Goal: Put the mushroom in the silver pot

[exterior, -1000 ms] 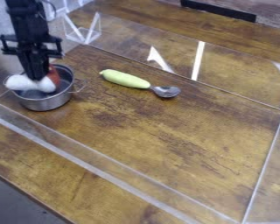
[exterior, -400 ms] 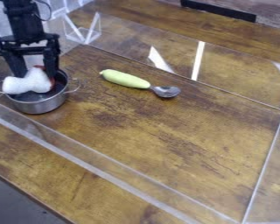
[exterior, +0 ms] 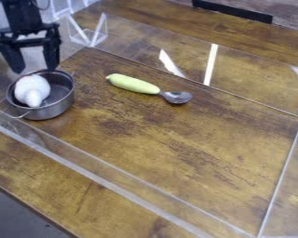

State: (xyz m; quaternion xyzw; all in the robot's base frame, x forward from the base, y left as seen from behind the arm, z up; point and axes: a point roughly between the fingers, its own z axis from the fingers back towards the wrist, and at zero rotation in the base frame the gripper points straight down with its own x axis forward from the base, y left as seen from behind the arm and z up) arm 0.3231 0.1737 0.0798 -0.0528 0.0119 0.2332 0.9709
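Observation:
The mushroom [exterior: 33, 89] lies inside the silver pot [exterior: 55, 105] at the left of the table, its white stem showing. My gripper [exterior: 29, 58] hangs just above and behind the pot, pointing down. Its two dark fingers stand apart, open, with nothing between them. The gripper is clear of the mushroom.
A spoon with a yellow-green handle and a grey metal bowl lies right of the pot. Clear plastic walls [exterior: 139, 199] fence the wooden table on all sides.
My gripper opened and let go of the mushroom, which now rests in the pot. The gripper then rose away from the pot.

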